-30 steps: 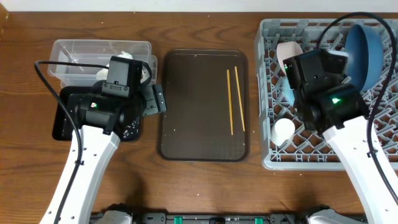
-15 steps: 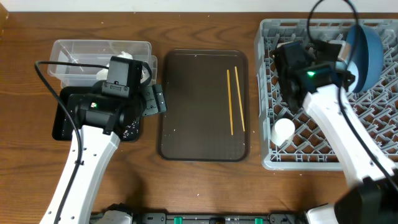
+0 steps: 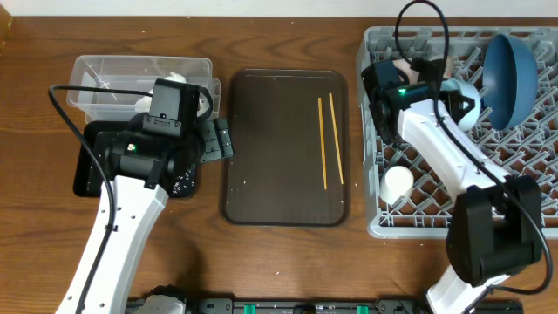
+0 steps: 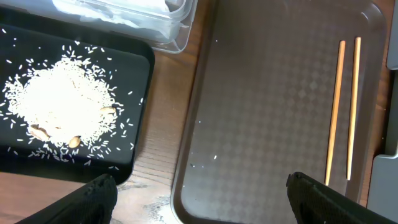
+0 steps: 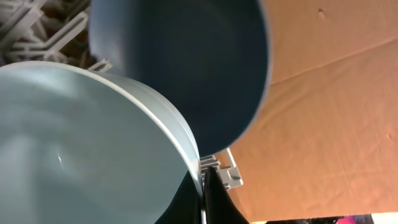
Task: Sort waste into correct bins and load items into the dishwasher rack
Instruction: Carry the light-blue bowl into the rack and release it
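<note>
Lying side by side on the dark brown serving tray [image 3: 279, 174], the two chopsticks [image 3: 323, 144] run lengthwise from the robot's side toward the far edge of the table. They are parallel and just apart: thin, pale, plain wooden sticks near the tray's right rim.

Beside them the one grey dishwasher rack [image 3: 368, 174] holds three bowls and one small white cup [image 3: 397, 181]. The large dark blue bowl [image 3: 510, 65] stands on edge, and the white bowl [image 3: 406, 64] is partly hidden behind the arm. The light blue bowl [image 5: 74, 155] is tilted up, its rim pinched between the closed fingers of the right gripper [image 5: 202, 186].

On the left sit two bins. The clear tub [image 3: 96, 70] holds white tissue [image 4: 118, 7]; the black tray [image 3: 91, 174] carries a loose heap of rice scraps [image 4: 62, 106]. The left gripper [image 4: 205, 205] hangs over the gap between the trays, fingers spread wide, holding nothing.
</note>
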`<action>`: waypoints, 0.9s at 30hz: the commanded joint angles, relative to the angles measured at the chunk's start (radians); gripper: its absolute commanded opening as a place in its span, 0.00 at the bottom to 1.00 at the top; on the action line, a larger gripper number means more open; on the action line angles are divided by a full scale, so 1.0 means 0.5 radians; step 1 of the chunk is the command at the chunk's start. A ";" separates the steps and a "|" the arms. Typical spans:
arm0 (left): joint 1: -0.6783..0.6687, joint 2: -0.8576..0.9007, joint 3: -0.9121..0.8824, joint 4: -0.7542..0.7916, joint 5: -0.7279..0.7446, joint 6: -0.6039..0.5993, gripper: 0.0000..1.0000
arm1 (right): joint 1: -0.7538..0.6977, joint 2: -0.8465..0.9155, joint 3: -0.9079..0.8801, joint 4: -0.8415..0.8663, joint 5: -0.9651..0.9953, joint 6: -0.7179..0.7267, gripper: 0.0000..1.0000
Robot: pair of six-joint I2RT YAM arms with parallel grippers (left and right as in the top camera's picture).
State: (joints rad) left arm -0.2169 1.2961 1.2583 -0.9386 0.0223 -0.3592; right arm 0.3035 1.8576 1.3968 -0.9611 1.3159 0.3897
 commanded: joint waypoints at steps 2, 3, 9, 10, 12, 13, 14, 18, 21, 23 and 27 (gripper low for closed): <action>0.008 0.011 0.031 -0.006 -0.017 0.020 0.90 | 0.063 0.011 0.005 0.000 -0.164 -0.058 0.01; 0.008 0.011 0.031 -0.006 -0.017 0.020 0.90 | 0.069 0.011 0.005 0.002 -0.249 -0.056 0.01; 0.008 0.011 0.031 -0.006 -0.018 0.020 0.90 | 0.069 0.012 0.005 0.000 -0.336 -0.058 0.01; 0.008 0.011 0.031 -0.006 -0.017 0.020 0.90 | 0.072 0.012 0.005 -0.005 -0.336 -0.058 0.01; 0.008 0.011 0.031 -0.006 -0.017 0.020 0.90 | 0.072 0.012 0.005 -0.024 -0.288 -0.058 0.01; 0.008 0.011 0.031 -0.006 -0.017 0.020 0.90 | 0.071 0.012 0.005 -0.033 -0.227 -0.057 0.01; 0.008 0.011 0.031 -0.006 -0.017 0.020 0.90 | 0.071 0.012 0.005 -0.043 -0.122 -0.057 0.01; 0.008 0.011 0.031 -0.006 -0.017 0.020 0.90 | 0.076 0.011 0.005 -0.083 0.266 -0.169 0.01; 0.008 0.011 0.031 -0.006 -0.017 0.020 0.90 | 0.108 0.011 0.005 -0.181 0.257 -0.325 0.01; 0.008 0.011 0.031 -0.006 -0.017 0.020 0.90 | 0.145 0.011 0.005 -0.240 0.121 -0.324 0.01; 0.008 0.011 0.031 -0.006 -0.017 0.020 0.90 | 0.201 0.012 0.004 -0.250 -0.141 -0.304 0.01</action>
State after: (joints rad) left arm -0.2169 1.2961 1.2583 -0.9386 0.0223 -0.3592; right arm 0.3798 1.8584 1.3975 -1.0878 1.3125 0.2523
